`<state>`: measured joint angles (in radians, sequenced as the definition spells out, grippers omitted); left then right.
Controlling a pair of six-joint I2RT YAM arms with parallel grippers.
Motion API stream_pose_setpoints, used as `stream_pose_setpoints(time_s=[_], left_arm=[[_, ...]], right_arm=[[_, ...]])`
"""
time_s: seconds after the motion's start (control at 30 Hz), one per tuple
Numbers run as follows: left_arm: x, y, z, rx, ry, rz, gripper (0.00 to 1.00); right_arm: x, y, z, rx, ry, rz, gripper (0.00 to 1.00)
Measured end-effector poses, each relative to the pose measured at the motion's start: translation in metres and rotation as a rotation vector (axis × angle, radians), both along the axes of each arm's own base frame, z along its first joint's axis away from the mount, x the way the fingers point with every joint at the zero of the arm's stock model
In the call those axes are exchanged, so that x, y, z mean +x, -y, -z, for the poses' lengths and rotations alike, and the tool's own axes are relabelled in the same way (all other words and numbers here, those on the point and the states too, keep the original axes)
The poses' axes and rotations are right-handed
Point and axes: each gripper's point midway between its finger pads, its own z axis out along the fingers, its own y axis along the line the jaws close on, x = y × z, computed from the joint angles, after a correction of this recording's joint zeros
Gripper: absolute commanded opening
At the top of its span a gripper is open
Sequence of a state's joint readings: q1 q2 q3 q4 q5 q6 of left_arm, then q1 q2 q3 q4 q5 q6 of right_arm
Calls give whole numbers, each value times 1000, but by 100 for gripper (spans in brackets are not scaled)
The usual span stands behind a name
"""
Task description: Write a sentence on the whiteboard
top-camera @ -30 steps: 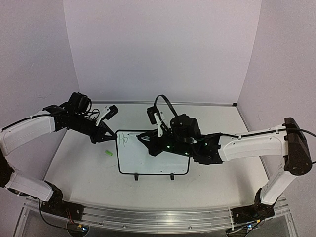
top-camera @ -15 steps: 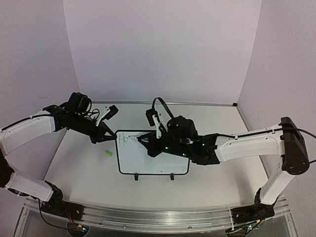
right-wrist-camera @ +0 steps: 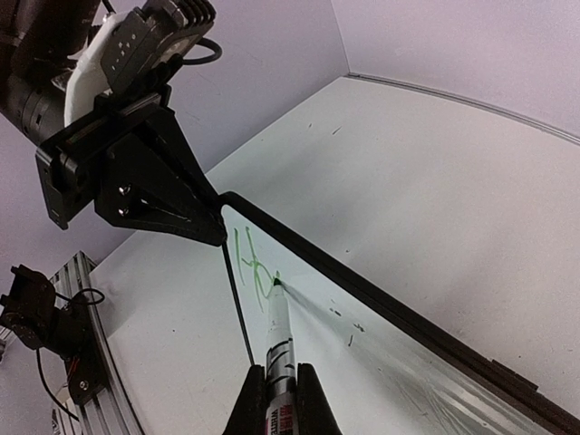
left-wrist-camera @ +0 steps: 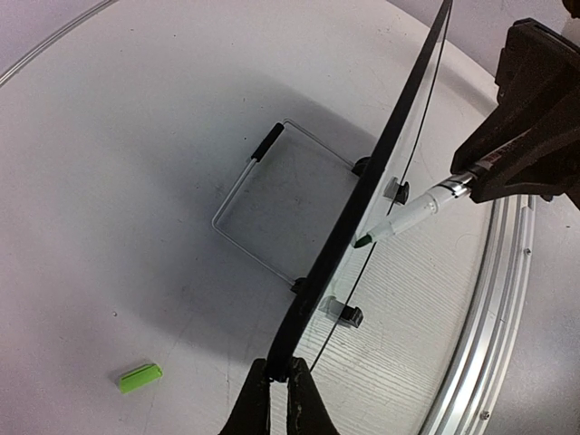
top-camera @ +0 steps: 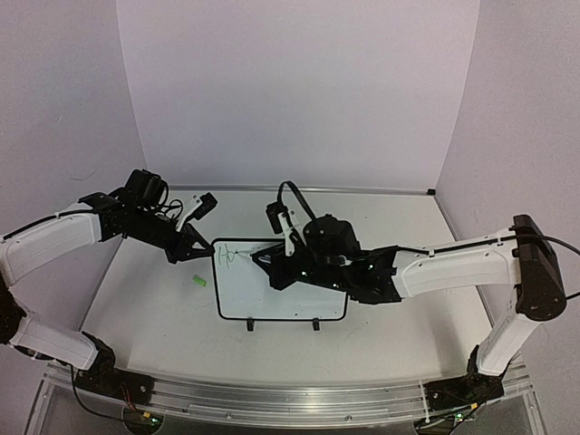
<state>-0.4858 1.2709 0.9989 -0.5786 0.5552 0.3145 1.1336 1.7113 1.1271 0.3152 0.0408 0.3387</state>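
Observation:
The whiteboard [top-camera: 272, 304] stands tilted on the table, its black feet clips at the near edge. My left gripper [top-camera: 207, 250] is shut on its top-left corner; in the left wrist view its jaws [left-wrist-camera: 279, 385] pinch the black border [left-wrist-camera: 362, 199]. My right gripper [top-camera: 272, 263] is shut on a white marker [right-wrist-camera: 276, 335], whose green tip touches the board [right-wrist-camera: 390, 353]. Of the sentence [right-wrist-camera: 249, 267], only a few green strokes show, like an "H" and the start of another letter, at the board's top-left [top-camera: 228, 256]. The marker also shows in the left wrist view [left-wrist-camera: 412, 213].
A small green marker cap [top-camera: 198, 281] lies on the table left of the board, also in the left wrist view [left-wrist-camera: 140, 377]. A wire stand [left-wrist-camera: 263, 208] props the board from behind. An aluminium rail [top-camera: 272, 403] runs along the table's near edge.
My right gripper has moved slightly at the board with the marker. The green strokes at the top-left have grown. The left arm has not moved.

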Motion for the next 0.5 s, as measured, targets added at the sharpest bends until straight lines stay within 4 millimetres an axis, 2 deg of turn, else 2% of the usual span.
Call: stream_pose_setpoints(time_s=[0.17,0.5], left_arm=[[0,0,0,0,0,1,0],[-1,1,0,1,1,2,0]], right_arm=[[-2,-2,7,-3,-25,-9,0],[-12,-3,33,-47,-89,-51,0]])
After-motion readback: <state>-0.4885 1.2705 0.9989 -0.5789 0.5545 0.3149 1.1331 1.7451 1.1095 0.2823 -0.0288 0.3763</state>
